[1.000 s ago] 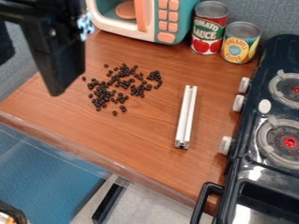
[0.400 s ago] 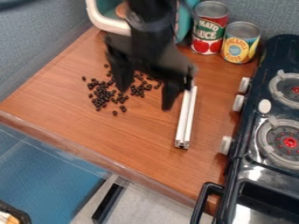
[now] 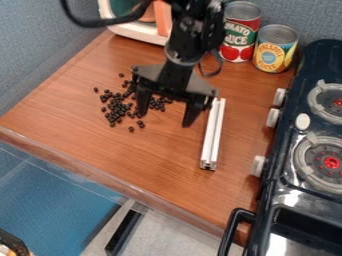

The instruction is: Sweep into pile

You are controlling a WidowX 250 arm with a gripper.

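"White bar (image 3: 212, 135), flat on the table (image 3: 133, 160), between the beans (image 3: 119, 107) and the stove (image 3: 320, 130). Which way does it run?"

"Lengthwise, roughly along the stove's near side. The beans lie loose and scattered on its other side."

"And the hand (image 3: 165, 120)?"

"Over the beans' edge, fingers spread, pinching nothing. The bar is just to its stove side, far end nearest the fingers."

"So picking up the bar comes first, I'd judge; the sweeping hasn't begun."

"Yes. The hand needs to shift toward the stove until its fingers straddle the bar's width. They're already set apart roughly across its long axis."

"Too low on the way, and it might scatter beans or nudge the bar."
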